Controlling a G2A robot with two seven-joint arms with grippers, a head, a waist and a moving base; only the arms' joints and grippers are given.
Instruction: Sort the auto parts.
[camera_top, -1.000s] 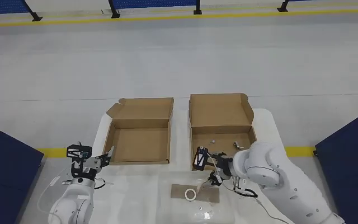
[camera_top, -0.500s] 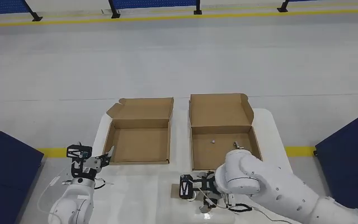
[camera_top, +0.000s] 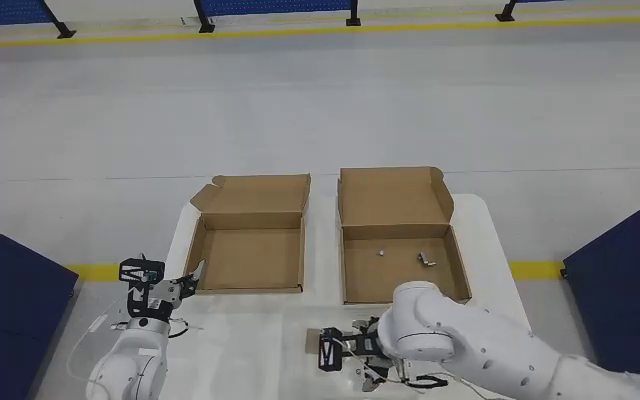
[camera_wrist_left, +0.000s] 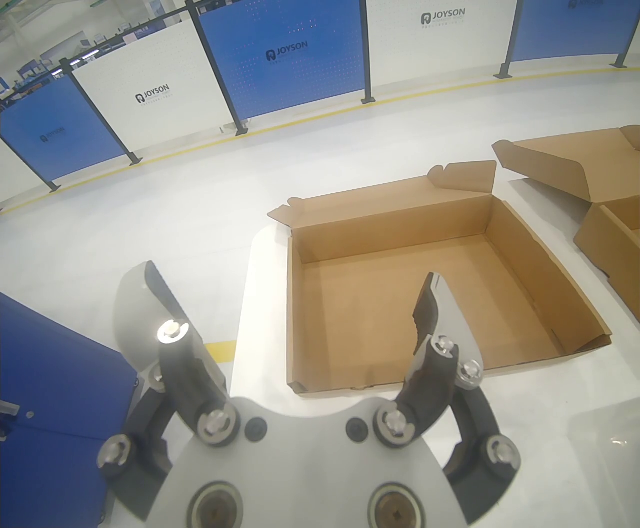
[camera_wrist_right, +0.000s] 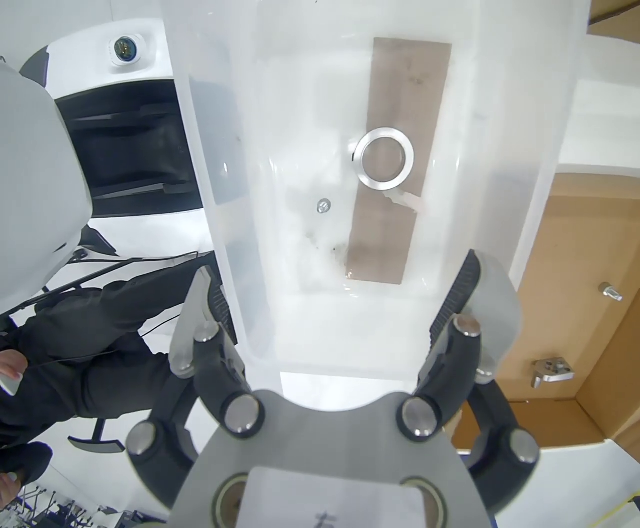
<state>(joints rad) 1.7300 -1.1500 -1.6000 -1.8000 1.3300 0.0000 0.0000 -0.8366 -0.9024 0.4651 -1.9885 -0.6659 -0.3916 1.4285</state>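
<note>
**A:** How does the right tool stand?

**B:** The right tool (camera_wrist_right: 340, 272) is spread wide. The end of a clear bin (camera_wrist_right: 215, 150) lies between its fingers, one finger by each long wall. I cannot tell whether they touch the plastic.

**A:** What lies in the bin?

**B:** A metal ring (camera_wrist_right: 384, 158) lies flat on a brown strip (camera_wrist_right: 400, 90) on the bin's floor. A small screw (camera_wrist_right: 323, 205) lies just beside the strip, apart from the ring.

**A:** And past the bin?

**B:** The right box (camera_wrist_right: 565, 240) stands just beside it, open, with its lid flap raised at the back. A bolt (camera_wrist_right: 611, 290) and a bracket (camera_wrist_right: 552, 371) lie in it, apart from each other, toward the box's far wall.

**A:** And the left tool?

**B:** The left tool (camera_wrist_left: 290, 277) is spread too, with nothing between its fingers. It hangs by the left edge of the surface (camera_wrist_left: 260, 325), pointing toward the left box (camera_wrist_left: 390, 235).

**A:** How is that box set?

**B:** It is open, flap up at the back. The two boxes stand side by side on the surface with a narrow gap between them. The bin lies at the near edge, in front of the right box.
</note>
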